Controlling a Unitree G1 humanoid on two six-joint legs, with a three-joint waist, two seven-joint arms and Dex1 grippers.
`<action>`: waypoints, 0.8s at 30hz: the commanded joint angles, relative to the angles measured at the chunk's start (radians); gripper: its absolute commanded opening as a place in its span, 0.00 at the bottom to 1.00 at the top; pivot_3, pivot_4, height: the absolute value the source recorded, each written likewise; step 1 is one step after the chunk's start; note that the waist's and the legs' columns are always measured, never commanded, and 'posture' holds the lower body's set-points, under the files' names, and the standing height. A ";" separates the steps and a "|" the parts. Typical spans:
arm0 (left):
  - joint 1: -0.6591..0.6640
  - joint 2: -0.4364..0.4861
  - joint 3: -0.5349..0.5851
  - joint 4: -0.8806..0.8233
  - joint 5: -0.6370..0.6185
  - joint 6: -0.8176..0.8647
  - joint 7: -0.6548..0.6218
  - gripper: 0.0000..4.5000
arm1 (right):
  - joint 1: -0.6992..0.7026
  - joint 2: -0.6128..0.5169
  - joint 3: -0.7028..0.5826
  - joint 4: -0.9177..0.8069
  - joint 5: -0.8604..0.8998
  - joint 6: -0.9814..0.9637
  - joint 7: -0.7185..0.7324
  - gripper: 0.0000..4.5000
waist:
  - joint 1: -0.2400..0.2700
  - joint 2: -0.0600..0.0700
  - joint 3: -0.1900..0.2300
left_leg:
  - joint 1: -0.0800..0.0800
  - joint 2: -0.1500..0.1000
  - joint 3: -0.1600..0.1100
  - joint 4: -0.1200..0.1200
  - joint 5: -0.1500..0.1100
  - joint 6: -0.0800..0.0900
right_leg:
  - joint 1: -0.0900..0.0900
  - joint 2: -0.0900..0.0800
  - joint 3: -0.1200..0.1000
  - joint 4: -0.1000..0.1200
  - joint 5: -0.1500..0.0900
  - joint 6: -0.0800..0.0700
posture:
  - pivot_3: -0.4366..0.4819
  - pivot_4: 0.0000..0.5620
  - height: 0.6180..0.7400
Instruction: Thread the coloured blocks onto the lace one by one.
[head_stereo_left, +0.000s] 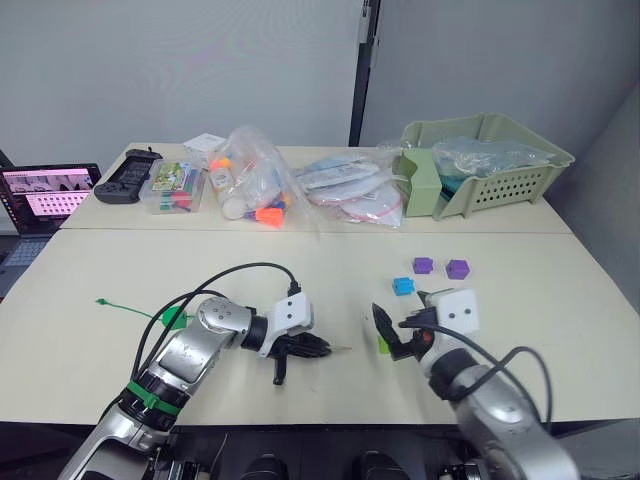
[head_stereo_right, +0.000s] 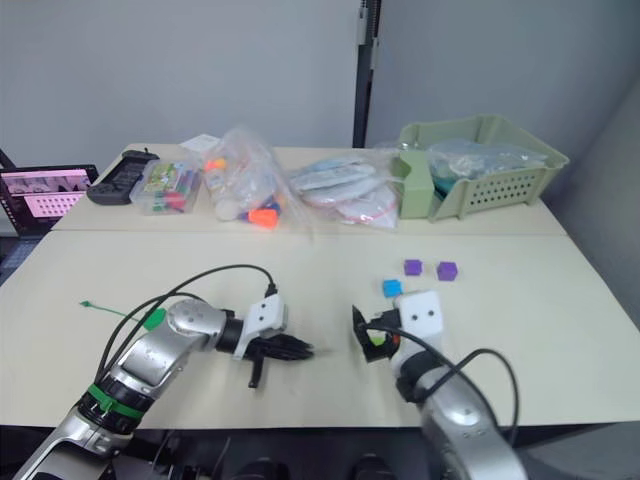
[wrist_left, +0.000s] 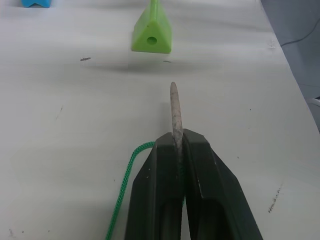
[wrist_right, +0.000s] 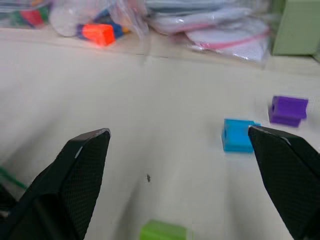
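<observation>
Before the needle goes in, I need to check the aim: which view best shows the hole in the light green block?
The left wrist view: the light green block faces the camera, its hole open toward the lace tip held in the left claw. The eye views show the block as a sliver between the right claw's fingers; the right wrist view catches its top edge.

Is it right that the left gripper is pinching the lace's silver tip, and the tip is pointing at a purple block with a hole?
Not quite. The left gripper is pinching the lace's silver tip, but the left wrist view shows it pointing at the light green block with a hole, not a purple one. The two purple blocks lie farther off.
</observation>
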 joint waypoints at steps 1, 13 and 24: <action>-0.013 -0.002 0.017 -0.036 -0.016 0.011 0.004 0.00 | -0.022 -0.177 -0.099 0.022 0.221 0.031 0.302 0.99 | 0.001 0.000 0.000 | 0.000 0.000 0.000 0.000 0.000 0.000 | 0.000 0.000 0.000 0.000 0.000 0.000 | 0.48 0.27 1.00; 0.007 0.011 0.019 -0.096 -0.020 0.048 0.012 0.00 | -0.392 -0.538 0.274 0.687 -0.074 -0.415 0.860 0.99 | -0.004 -0.001 0.001 | 0.000 0.000 0.009 0.000 0.000 0.000 | -0.001 0.002 0.001 -0.001 0.000 0.000 | 0.48 0.27 1.00; -0.004 0.017 0.021 -0.163 -0.022 0.121 0.047 0.00 | -0.536 -0.458 0.357 0.950 -0.165 -0.530 0.972 0.81 | 0.017 -0.001 0.001 | 0.000 0.000 0.008 0.000 0.000 0.000 | 0.000 0.000 0.000 0.000 0.000 0.000 | 0.48 0.27 1.00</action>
